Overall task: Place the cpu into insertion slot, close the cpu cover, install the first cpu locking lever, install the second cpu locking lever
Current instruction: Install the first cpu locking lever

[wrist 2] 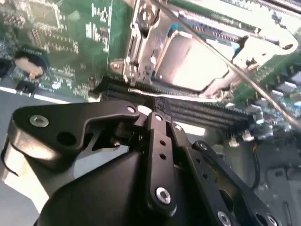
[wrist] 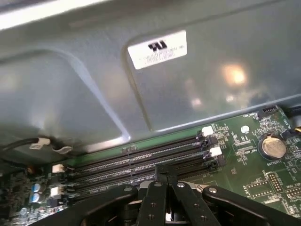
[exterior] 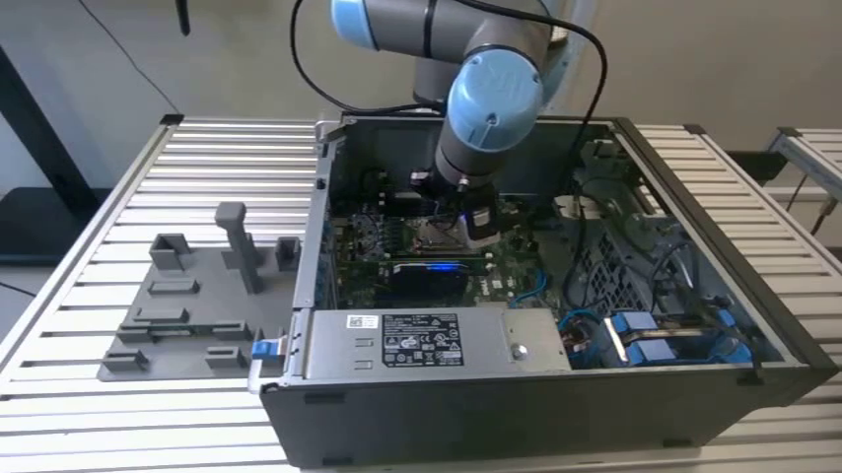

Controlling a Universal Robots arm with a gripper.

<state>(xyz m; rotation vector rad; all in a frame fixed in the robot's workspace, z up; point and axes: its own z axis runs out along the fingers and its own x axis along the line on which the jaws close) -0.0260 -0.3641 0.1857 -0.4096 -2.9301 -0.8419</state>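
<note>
Insertion slot (wrist 2: 141,47) partly cut off beyond the tool (wrist 2: 151,114)

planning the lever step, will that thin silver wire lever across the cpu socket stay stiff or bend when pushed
Probably springy, not rigid: the thin silver wire lever is long and slender where it crosses the shiny square cpu. Likely light, and its smooth round metal could slide off a pushing surface.

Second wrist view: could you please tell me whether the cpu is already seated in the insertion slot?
Yes, the cpu lies flat in the insertion slot, with the slot's silver metal rim around its edges.
</note>
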